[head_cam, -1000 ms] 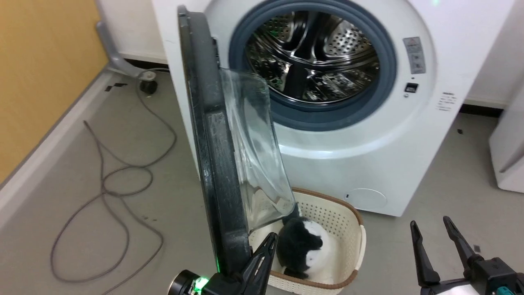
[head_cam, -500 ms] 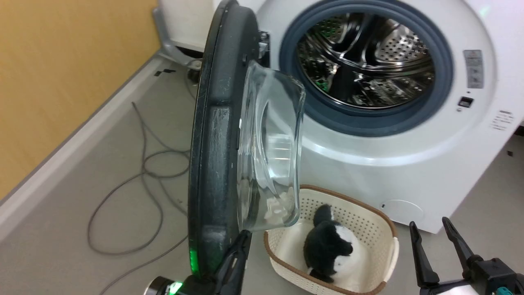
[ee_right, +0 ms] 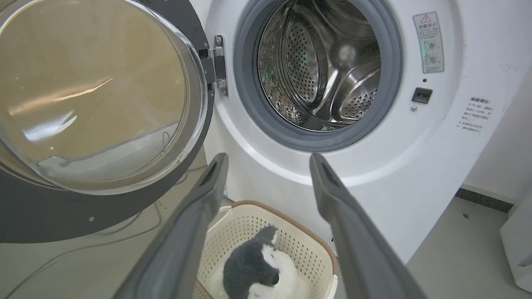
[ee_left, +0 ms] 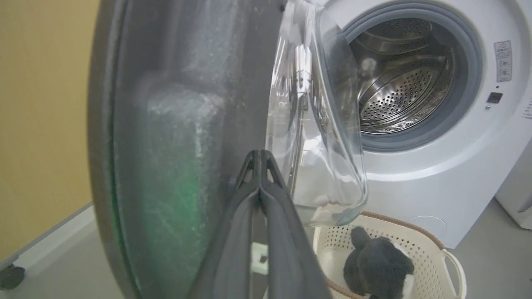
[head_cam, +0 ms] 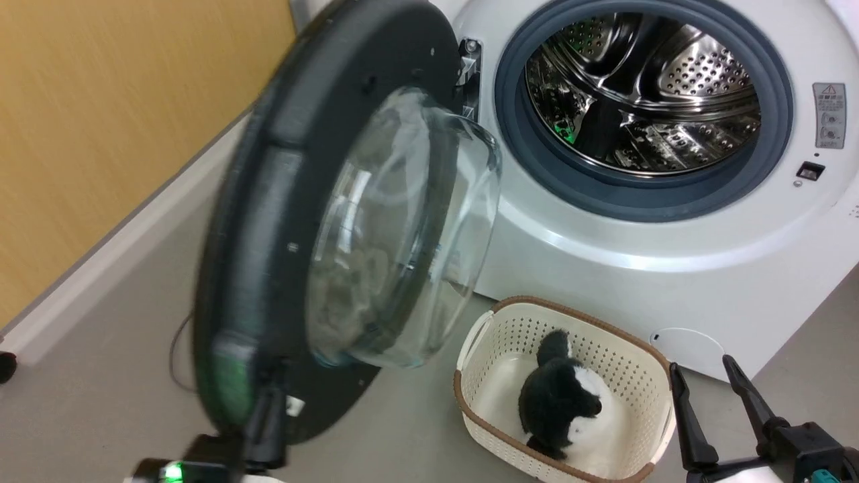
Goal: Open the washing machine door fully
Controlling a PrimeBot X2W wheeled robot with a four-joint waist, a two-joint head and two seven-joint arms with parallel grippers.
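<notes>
A cream perforated basket (head_cam: 607, 352) with a brown rim sits on the grey floor (head_cam: 100, 409). A black-and-white plush toy (head_cam: 560, 402) lies inside it. A yellow wall (head_cam: 100, 134) with a pale baseboard (head_cam: 121, 248) runs along the left.

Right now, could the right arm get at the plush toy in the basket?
Probably yes: the right gripper is open close by the basket, the plush toy lies uncovered, nothing between them.

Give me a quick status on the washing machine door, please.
Left end effector shut, low against the door. Right end effector open, holding nothing. Door wide open. Basket on the floor beside it.
</notes>
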